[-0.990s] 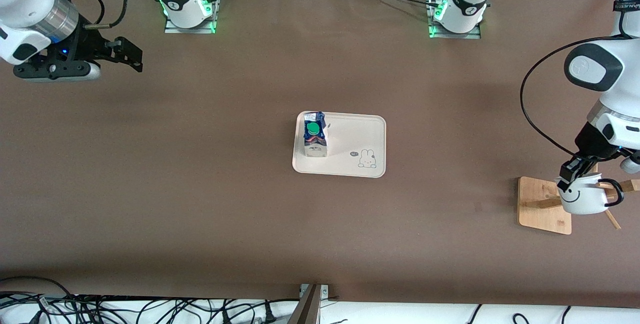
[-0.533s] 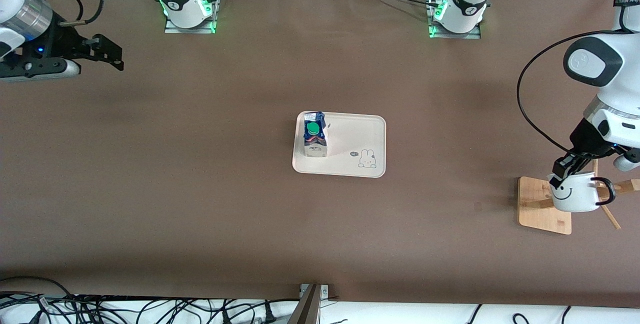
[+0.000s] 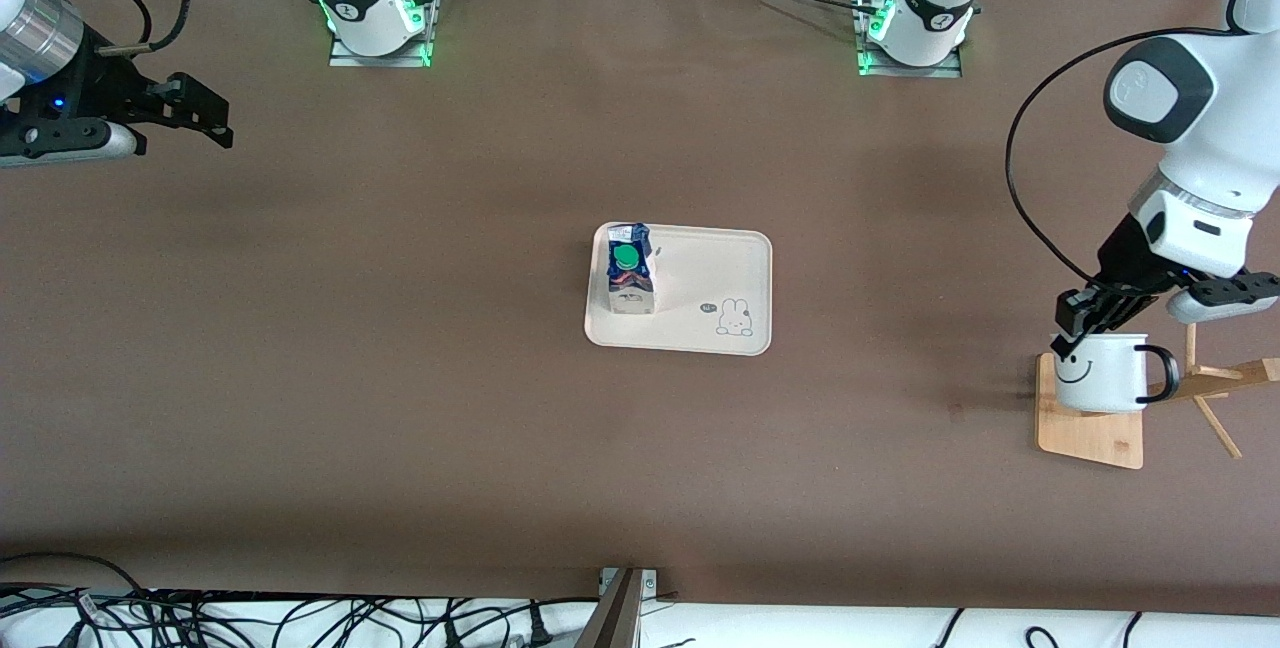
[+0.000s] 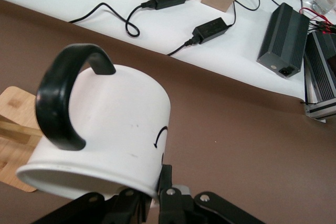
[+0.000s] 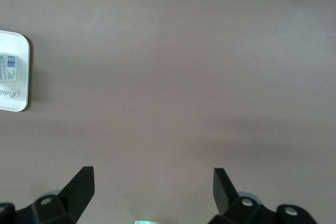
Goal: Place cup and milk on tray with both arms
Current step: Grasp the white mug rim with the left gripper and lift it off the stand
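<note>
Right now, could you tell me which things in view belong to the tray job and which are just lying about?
Job:
- cup, gripped at its rim by the left gripper over the wooden rack
- milk, standing on the tray
- tray
- right gripper, open, waiting

Lying about:
- wooden rack

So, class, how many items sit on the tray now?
1: the milk stands on the tray, at the right arm's end. The cup is over the rack.
</note>
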`<state>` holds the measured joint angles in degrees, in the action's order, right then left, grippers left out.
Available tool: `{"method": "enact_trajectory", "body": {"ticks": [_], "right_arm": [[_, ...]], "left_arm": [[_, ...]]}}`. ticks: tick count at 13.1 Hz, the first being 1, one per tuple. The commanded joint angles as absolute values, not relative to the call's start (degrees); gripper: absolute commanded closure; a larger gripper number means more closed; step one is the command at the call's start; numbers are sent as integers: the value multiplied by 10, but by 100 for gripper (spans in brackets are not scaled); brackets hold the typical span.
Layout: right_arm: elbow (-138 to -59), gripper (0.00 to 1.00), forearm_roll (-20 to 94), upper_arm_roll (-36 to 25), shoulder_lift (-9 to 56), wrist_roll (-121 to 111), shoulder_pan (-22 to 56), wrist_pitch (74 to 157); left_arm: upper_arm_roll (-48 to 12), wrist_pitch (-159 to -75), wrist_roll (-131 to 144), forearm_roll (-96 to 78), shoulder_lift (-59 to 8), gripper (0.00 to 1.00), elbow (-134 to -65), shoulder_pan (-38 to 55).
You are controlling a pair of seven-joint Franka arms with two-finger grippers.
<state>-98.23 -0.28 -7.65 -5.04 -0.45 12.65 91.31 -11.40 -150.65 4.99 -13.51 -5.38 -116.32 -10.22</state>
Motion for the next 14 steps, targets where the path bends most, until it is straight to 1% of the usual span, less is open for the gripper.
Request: {"method": "enact_trajectory", "body": {"ticks": [1, 2, 3, 5, 7, 10, 14], "right_arm": [[-965, 0, -1, -72, -45, -11, 119, 904], [-966, 0, -2, -73, -46, -11, 119, 902], [-965, 0, -3, -72, -46, -12, 119, 903], [-965, 0, -2, -71, -45, -11, 120, 907], [-965, 0, -1, -72, -43, -11, 119, 911], [-965, 0, -1, -71, -43, -11, 120, 912], [-964, 0, 0, -70, -43, -11, 120, 916]], "left_arm": [[-145, -1473, 40, -70, -47, 100, -1123, -105], [-160, -1442, 40, -60, -47, 100, -1108, -105], [-163, -1390, 40, -57, -47, 100, -1088, -106], [-163, -1250, 37, -56, -50, 100, -1025, -105], [-178, -1139, 38, -56, -62, 100, -965, -104], [-189, -975, 43, -60, -65, 100, -913, -96], [-206, -863, 45, -67, -65, 100, -898, -89]]}}
